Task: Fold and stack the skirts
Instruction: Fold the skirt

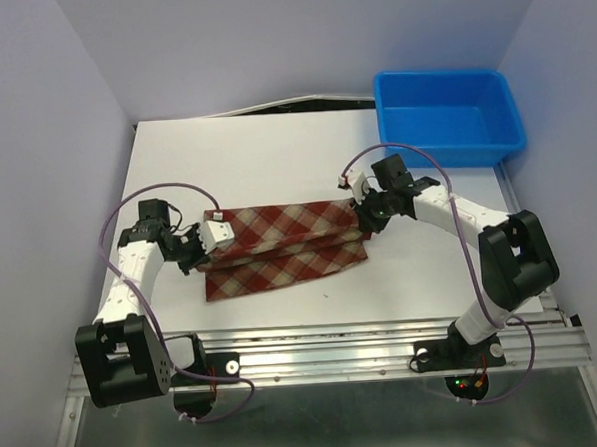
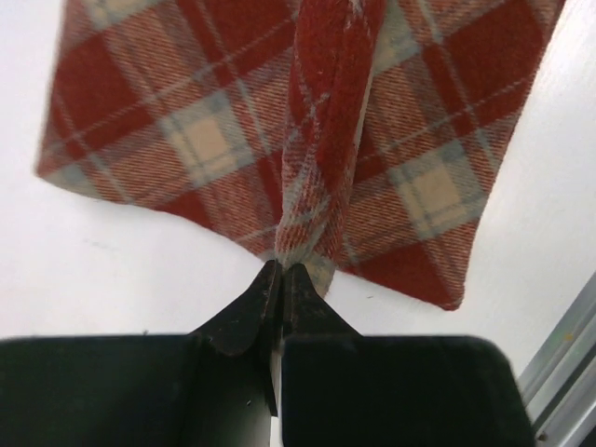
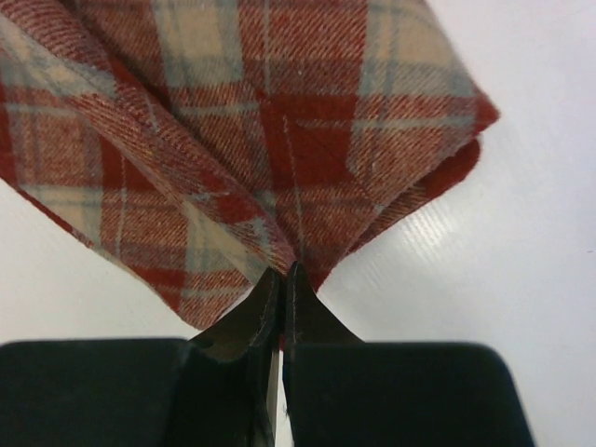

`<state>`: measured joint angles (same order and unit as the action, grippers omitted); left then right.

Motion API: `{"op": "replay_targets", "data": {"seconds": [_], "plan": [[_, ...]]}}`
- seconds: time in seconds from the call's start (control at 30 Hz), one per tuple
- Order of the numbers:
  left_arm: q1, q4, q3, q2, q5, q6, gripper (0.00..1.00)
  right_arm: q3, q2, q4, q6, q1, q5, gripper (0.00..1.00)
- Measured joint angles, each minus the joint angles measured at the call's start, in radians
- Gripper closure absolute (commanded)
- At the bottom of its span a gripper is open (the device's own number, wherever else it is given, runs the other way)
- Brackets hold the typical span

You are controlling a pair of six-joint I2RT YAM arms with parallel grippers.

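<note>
A red, dark-red and cream plaid skirt [image 1: 285, 244] lies in layered folds across the middle of the white table [image 1: 255, 156]. My left gripper [image 1: 211, 238] is shut on the skirt's left edge; the left wrist view shows its fingertips [image 2: 279, 276] pinching a raised fold of the plaid cloth [image 2: 321, 140]. My right gripper [image 1: 361, 212] is shut on the skirt's right edge; the right wrist view shows its fingertips [image 3: 283, 276] pinching the cloth [image 3: 279, 140] where several layers meet. Both held edges sit just above the table.
A blue plastic bin [image 1: 446, 114] stands at the back right corner of the table. Grey walls close in the left, back and right. A metal rail [image 1: 385, 344] runs along the near edge by the arm bases.
</note>
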<state>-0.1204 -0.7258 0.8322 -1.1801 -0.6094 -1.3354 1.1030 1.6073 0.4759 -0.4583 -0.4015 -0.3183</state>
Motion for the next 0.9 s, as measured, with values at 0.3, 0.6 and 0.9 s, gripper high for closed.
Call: {"op": "replay_targets", "data": {"seconds": [0.3,0.6,0.9], "plan": [[0.000,0.050,-0.103,-0.025,0.018,0.025,1.00,-0.035,0.039,-0.034,0.003,-0.013,0.014,0.99],[0.000,0.025,-0.043,0.006,0.018,0.046,1.00,0.019,0.005,0.008,0.010,-0.021,0.031,0.99],[-0.003,-0.013,-0.037,0.114,0.050,0.038,1.00,0.006,-0.075,0.022,0.010,-0.093,0.059,0.99]]}}
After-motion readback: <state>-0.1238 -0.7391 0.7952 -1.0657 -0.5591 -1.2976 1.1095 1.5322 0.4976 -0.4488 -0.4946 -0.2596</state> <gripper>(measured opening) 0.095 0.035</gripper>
